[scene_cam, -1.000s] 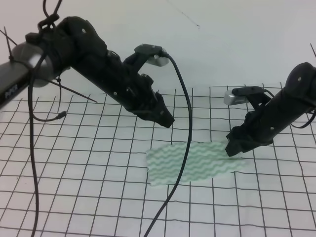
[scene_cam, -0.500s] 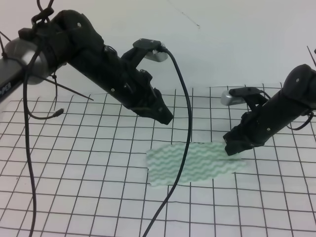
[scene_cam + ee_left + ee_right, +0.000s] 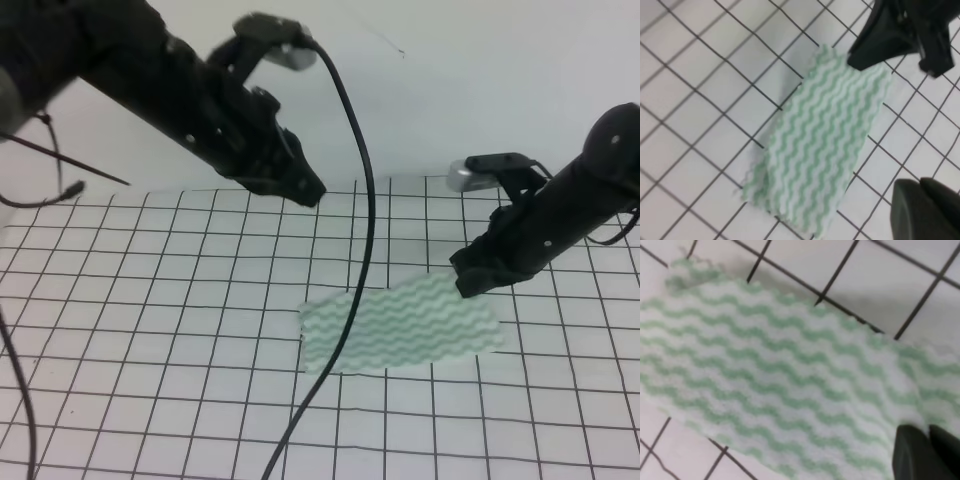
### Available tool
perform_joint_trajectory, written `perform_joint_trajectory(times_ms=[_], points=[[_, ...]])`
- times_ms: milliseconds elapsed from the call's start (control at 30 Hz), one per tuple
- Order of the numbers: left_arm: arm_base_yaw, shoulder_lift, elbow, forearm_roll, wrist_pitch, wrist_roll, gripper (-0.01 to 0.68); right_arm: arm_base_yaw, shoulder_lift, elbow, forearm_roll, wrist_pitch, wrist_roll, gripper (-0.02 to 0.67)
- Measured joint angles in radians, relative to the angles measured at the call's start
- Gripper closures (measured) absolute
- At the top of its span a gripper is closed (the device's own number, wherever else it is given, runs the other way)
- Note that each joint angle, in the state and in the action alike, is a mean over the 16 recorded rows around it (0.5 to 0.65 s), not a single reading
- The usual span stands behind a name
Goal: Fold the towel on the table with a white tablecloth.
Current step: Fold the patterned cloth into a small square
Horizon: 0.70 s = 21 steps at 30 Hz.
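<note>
The towel (image 3: 400,322), pale with light green wavy stripes, lies, its far right corner drawn up at the right end effector, on the tablecloth (image 3: 150,330), a white cloth with a thin black grid that covers the worktop (image 3: 560,420). It spans several grid squares and sits slightly askew to the grid lines, its left edge a little ragged. The right end effector (image 3: 468,283) hangs at the towel's far right corner, its dark tip low over the cloth; in the right wrist view its two fingertips (image 3: 912,452) stand close together over the striped fabric. In the left wrist view the same end effector shows as a dark shape at the towel's upper corner, with the whole towel spread beneath it. The left end effector (image 3: 305,190) is raised well above and behind the towel's left end, apart from it, with its tips drawn narrow as far as the blur allows. A black cable (image 3: 345,300) hangs down from the left arm and crosses in front of the towel's left part in the high view.
</note>
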Motion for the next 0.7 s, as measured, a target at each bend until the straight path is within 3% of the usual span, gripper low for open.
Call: perform_joint_trajectory(times_ms=[133,533,700], points=[[0.000,-0.073,0.006,0.040,0.000,-0.021,0.672,0.017,-0.003,0.000,-0.043,-0.021,0.032,0.608],[0.000,-0.255,0.026,0.094,0.030,-0.058,0.672,0.037,-0.002,0.000,-0.153,-0.024,0.148,0.322],[-0.001,-0.301,0.028,0.103,0.039,-0.076,0.672,0.037,0.001,0.001,-0.181,0.021,0.205,0.268]])
